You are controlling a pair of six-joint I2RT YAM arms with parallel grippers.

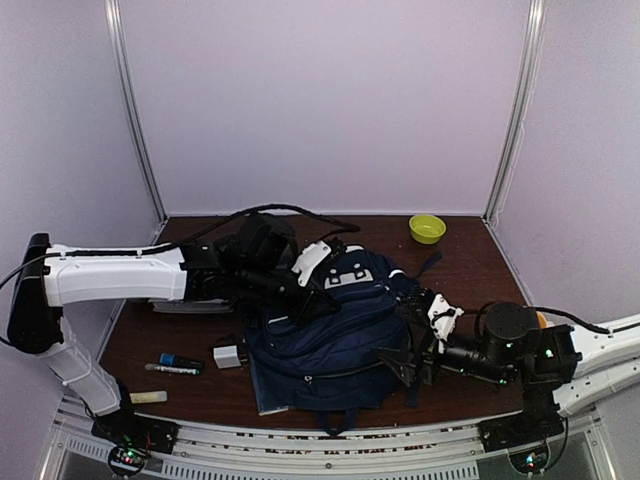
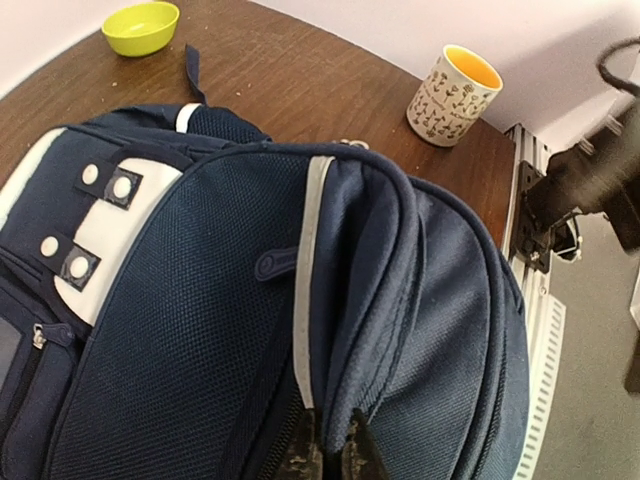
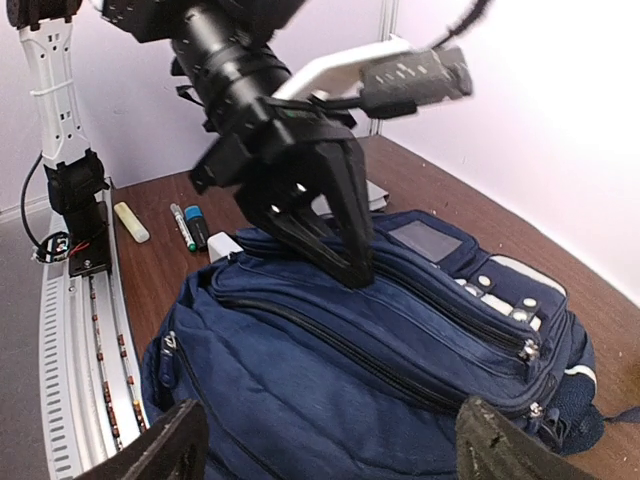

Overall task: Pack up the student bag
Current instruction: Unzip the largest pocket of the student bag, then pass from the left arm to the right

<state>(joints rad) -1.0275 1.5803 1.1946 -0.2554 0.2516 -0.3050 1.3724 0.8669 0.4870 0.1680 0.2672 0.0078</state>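
Marker [image 1: 172, 369], pale yellow stick [image 1: 147, 397] and small white box [image 1: 229, 355] lie loose left of the student bag [image 1: 330, 340], so packing's not finished. Left gripper [image 2: 335, 455] is pinched tight, seemingly on a fold of the bag, which sits mid-table [image 1: 480, 290]. Right gripper [image 3: 325, 450] gapes wide, empty.

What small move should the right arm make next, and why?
Probably ease the open right gripper down to the zipper pull at the near corner of the student bag and close on it. The left gripper is shut on a fold of the bag's top, steadying it. The zippers look closed, and a marker lies outside on the table.
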